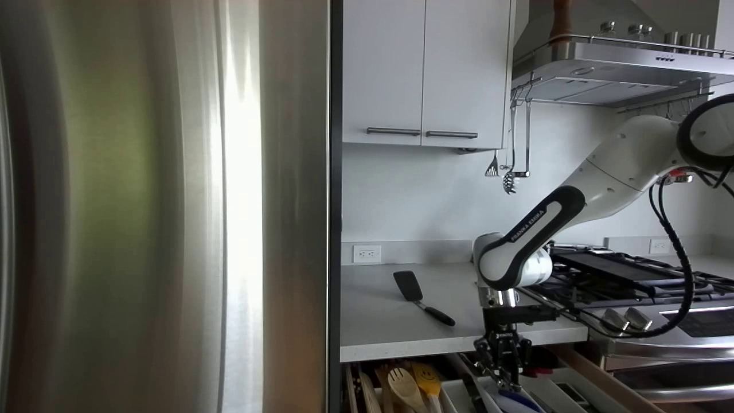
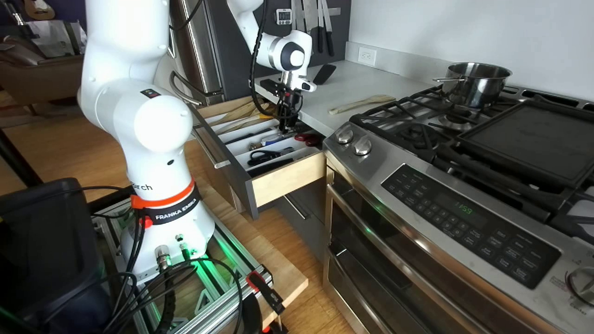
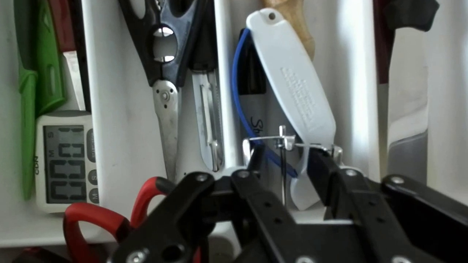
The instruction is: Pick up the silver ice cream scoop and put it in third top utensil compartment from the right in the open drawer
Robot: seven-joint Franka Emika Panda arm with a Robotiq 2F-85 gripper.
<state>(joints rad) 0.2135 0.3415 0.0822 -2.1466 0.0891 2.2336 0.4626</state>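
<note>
My gripper [image 3: 286,155] points down into a tray compartment of the open drawer [image 2: 290,180]. It shows in both exterior views [image 1: 509,381] [image 2: 285,130]. Its fingers stand apart in the wrist view. A thin shiny metal bar [image 3: 265,138] with a small upright part and a slim rod spans the gap between the fingertips. I cannot tell whether it is part of the silver ice cream scoop or is held. No scoop bowl shows. Below the fingers lie a white-handled tool [image 3: 296,78], a blue strip [image 3: 237,87] and a dark marker [image 3: 252,78].
Neighbouring compartments hold black-handled scissors [image 3: 166,47], a peeler [image 3: 209,120], a timer [image 3: 65,164] and a knife [image 3: 407,102]. Red handles [image 3: 97,219] lie near the gripper. Wooden spoons [image 1: 406,385] fill another section. A black spatula [image 1: 408,285] and wooden spoon [image 2: 362,104] lie on the counter.
</note>
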